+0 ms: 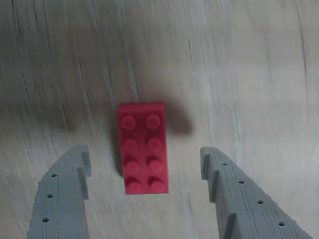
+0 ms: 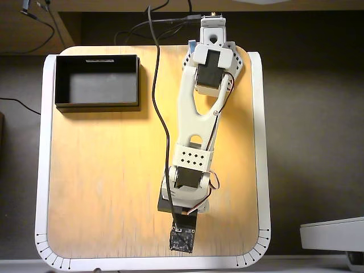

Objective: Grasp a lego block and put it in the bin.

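1. Your tool (image 1: 145, 162) is part open and holds nothing; in the wrist view its two grey fingers (image 1: 62, 199) stand either side of the lego block (image 1: 142, 148), each with a clear gap to it
2. The lego block lies flat on the pale wooden surface (image 1: 249, 74), studs up, its long axis running away from the camera and roughly centred between the fingers, a little nearer the finger on the left of that view
3. In the overhead view the arm (image 2: 196, 122) reaches toward the near edge of the surface and covers the block, so you cannot check the block's place from above
4. The bin (image 2: 97, 81) sits at the far left corner of the surface in the overhead view, well apart from the tool, empty as far as its floor shows
5. The wrist picture is blurred, so judge height with care: I cannot tell how far the fingertips stand above the surface
6. Risk one, as I judge it: if you close too high, the fingers catch only the studs and the block slips or tips out
7. Risk two: because the block is off-centre, the nearer finger may touch first and shove or twist it before the other arrives
8. Risk three: the carry to the bin is long and diagonal; a weak pinch could drop the block short, or a low path could clip the bin's wall
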Controlling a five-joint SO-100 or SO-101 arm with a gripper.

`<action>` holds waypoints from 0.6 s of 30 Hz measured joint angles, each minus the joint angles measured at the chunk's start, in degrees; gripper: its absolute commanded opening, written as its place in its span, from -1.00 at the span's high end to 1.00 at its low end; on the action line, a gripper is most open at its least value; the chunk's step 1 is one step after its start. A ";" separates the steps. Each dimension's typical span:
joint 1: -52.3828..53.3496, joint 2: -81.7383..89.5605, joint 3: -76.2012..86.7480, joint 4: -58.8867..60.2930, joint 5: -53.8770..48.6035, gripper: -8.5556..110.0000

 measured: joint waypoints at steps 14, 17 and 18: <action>0.00 -1.76 0.00 0.00 -1.49 0.49; 0.00 -2.37 0.00 0.00 -1.76 0.53; 0.00 -2.46 0.00 0.00 -1.85 0.53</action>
